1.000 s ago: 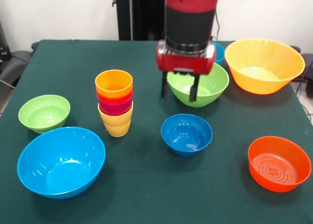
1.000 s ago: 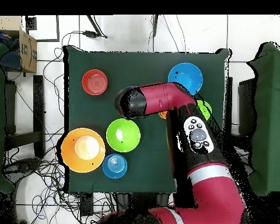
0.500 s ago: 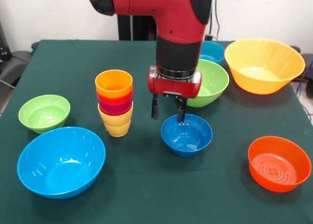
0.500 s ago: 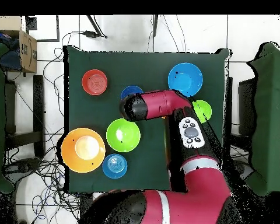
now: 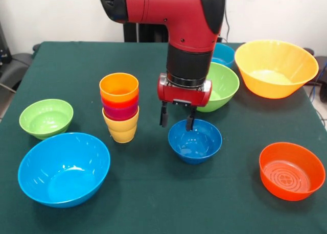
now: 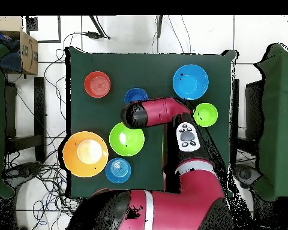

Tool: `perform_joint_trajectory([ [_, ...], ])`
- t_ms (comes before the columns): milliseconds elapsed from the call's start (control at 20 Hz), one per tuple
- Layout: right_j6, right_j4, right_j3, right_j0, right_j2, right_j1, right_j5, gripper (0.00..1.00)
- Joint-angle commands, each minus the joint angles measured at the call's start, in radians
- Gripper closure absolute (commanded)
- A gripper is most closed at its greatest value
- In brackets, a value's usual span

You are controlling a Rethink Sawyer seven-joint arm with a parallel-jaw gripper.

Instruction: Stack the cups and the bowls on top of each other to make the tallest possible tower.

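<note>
Four nested cups [image 5: 120, 107] stand as a short tower: yellow at the base, then purple, red-orange and orange on top. To their right sits the dark blue bowl [image 5: 195, 140], which also shows in the overhead view [image 6: 136, 96]. My gripper [image 5: 176, 122] hangs open at that bowl's far left rim. One fingertip [image 5: 189, 123] is over the rim and the other is outside it, with nothing held. In the overhead view the arm hides the gripper and the cups.
Other bowls ring the table: small green [image 5: 46, 117], large light blue [image 5: 64, 168], orange-red [image 5: 292, 170], medium green [image 5: 225, 83] behind the gripper, large orange-yellow [image 5: 276, 68], and a small teal one [image 5: 223, 53] at the back.
The gripper came mostly straight down to the dark blue bowl's rim. Bowls and cups have not moved.
</note>
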Motion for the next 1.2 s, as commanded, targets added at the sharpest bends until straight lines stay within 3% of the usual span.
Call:
perform_joint_trajectory([
  [50, 0.179, 0.051, -0.026, 0.029, -0.025, 0.028, -0.061, 0.00],
  [600, 0.144, 0.069, -0.046, 0.014, -0.053, 0.146, -0.175, 0.00],
  [1200, 0.117, 0.130, -0.002, 0.003, -0.026, 0.126, -0.223, 0.00],
])
